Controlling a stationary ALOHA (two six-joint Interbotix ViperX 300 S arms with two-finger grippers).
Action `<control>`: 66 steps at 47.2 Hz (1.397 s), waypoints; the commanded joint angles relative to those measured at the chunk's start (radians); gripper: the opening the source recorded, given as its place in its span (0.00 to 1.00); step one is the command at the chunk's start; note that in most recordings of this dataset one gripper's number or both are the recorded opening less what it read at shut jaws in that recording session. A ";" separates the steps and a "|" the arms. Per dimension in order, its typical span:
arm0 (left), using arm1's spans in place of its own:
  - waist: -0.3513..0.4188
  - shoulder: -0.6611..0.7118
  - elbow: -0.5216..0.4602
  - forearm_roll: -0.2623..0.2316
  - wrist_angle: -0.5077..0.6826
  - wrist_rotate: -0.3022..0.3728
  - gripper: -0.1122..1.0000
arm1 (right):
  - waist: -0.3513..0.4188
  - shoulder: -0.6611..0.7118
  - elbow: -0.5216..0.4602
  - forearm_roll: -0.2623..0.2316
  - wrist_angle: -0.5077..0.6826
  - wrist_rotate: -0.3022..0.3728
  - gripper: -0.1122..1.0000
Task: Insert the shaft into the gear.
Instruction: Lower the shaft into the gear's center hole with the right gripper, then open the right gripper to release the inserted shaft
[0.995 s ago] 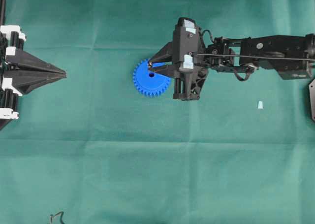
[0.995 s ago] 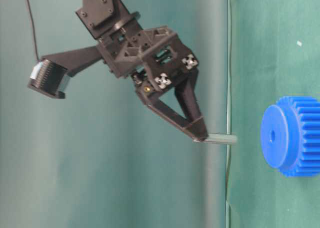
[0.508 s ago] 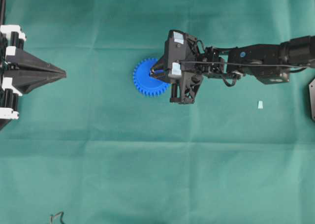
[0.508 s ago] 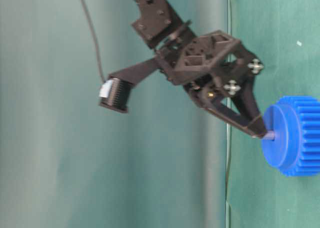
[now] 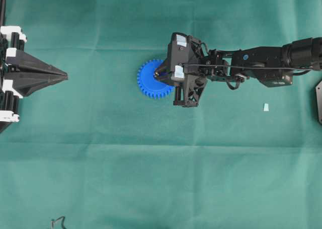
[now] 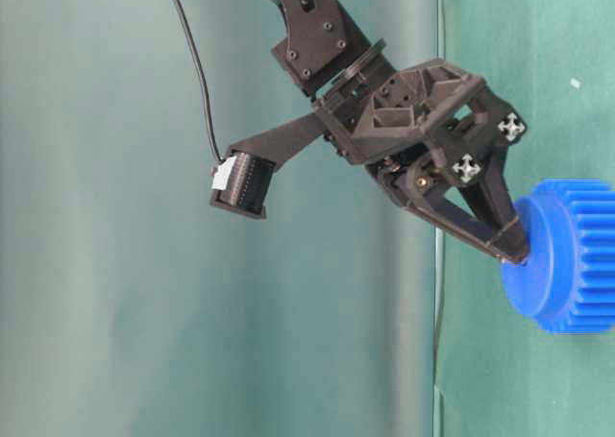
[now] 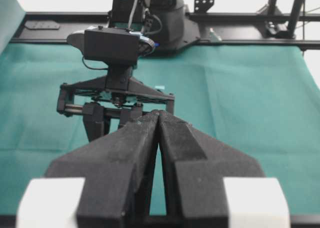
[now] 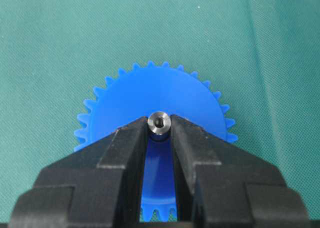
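The right gripper (image 8: 159,133) pinches the shaft (image 8: 159,122) between its fingertips, the pin's shiny round end facing the wrist camera and standing over the middle of the gear (image 8: 125,105). In the table-level view the fingertips touch the gear's raised hub (image 6: 538,264). The gear (image 5: 151,79) lies flat on the green cloth (image 5: 151,178), a little toward the far edge from the worktop's middle. The left gripper (image 7: 159,119), jaws pressed together, hangs at the worktop's left edge (image 5: 64,76), well apart from the gear.
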 commanded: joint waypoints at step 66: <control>0.002 0.003 -0.028 0.002 0.002 -0.002 0.10 | -0.005 -0.281 -0.029 -0.008 0.156 -0.003 0.95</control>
